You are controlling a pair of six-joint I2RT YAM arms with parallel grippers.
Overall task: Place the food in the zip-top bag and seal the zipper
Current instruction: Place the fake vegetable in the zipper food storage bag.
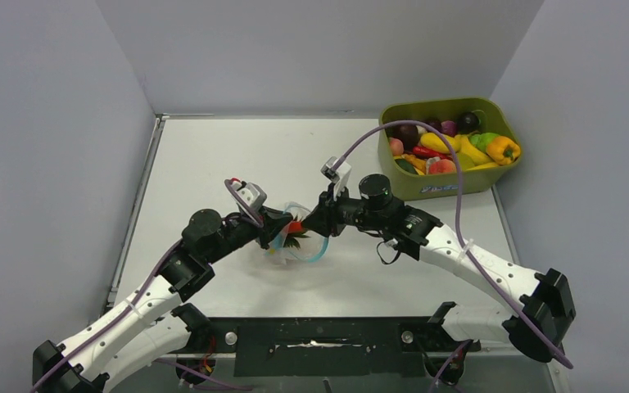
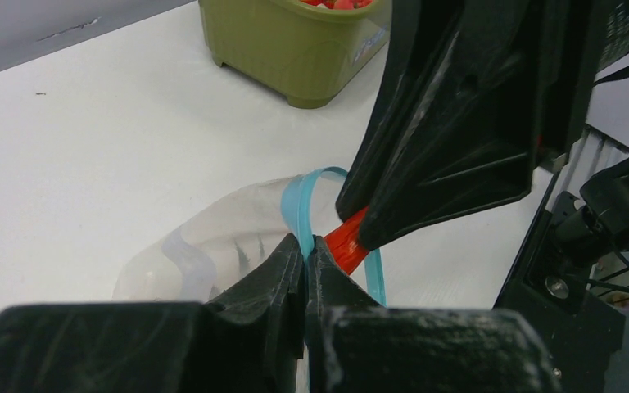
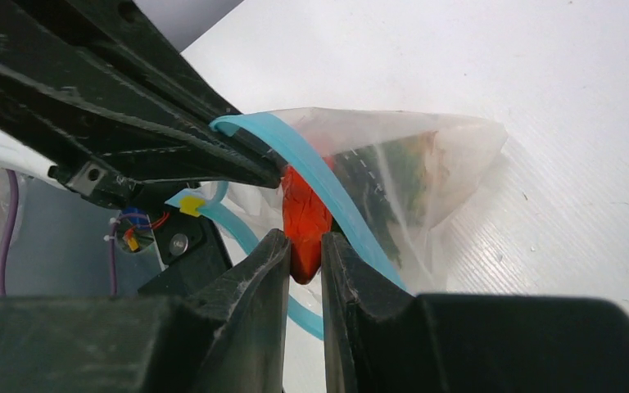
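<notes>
The left pincer (image 2: 305,254) is clamped tight on the zipper (image 2: 299,209), pinching the teal strip to hold up one lip of the zip-top bag (image 2: 213,237). If that thin strip slides out of the jaws, the floppy mouth would likely fall shut. The right pincer (image 3: 303,246) is narrowed around a red piece (image 3: 305,214), gripping only its lower end. Released too early, the piece may roll onto the desk (image 1: 213,164) instead of going inside; pushed too hard, it could drag the bag from the left grip. The piece sits between the jaws right at the bag's mouth, against the teal strip. The bag's body hangs above the desk just beyond, something green and orange showing dimly inside. Far off at the right, the olive tub (image 1: 442,184) holds more food (image 1: 446,146).
</notes>
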